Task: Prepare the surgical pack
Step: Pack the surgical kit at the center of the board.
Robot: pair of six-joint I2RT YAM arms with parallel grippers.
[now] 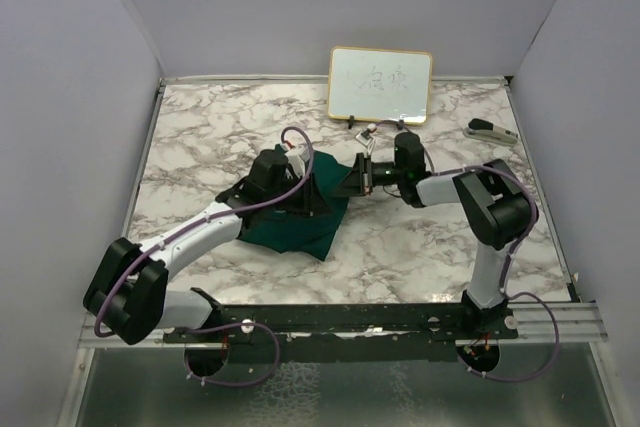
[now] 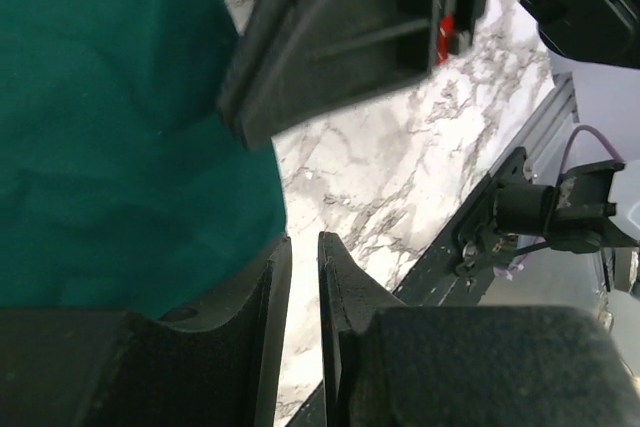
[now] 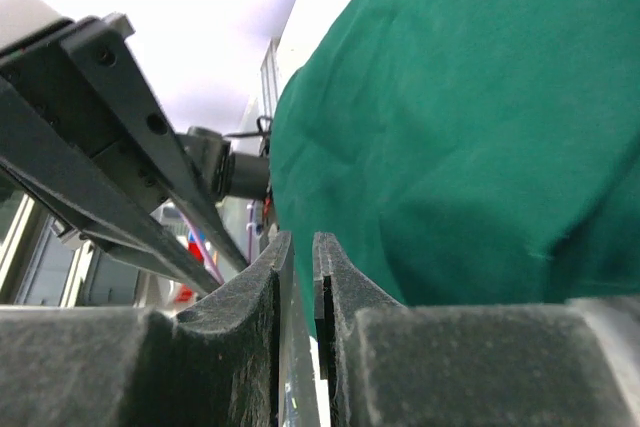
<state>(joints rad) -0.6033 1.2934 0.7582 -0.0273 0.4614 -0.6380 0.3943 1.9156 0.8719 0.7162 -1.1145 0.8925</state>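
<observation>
The dark green cloth (image 1: 290, 230) lies bunched and folded at the middle of the marble table. It fills the left of the left wrist view (image 2: 110, 127) and the right of the right wrist view (image 3: 480, 97). My left gripper (image 1: 322, 199) (image 2: 304, 242) is at the cloth's right edge, jaws closed to a thin slit with only marble showing between them. My right gripper (image 1: 352, 180) (image 3: 302, 237) faces it from the right, raised above the table at the same edge, jaws closed to a thin slit. The steel tray, instruments and gauze squares are out of view.
A gold-framed whiteboard (image 1: 380, 84) stands at the back centre. A grey stapler-like object (image 1: 490, 130) lies at the back right. White walls enclose the table on three sides. The two grippers' fingers are a few centimetres apart.
</observation>
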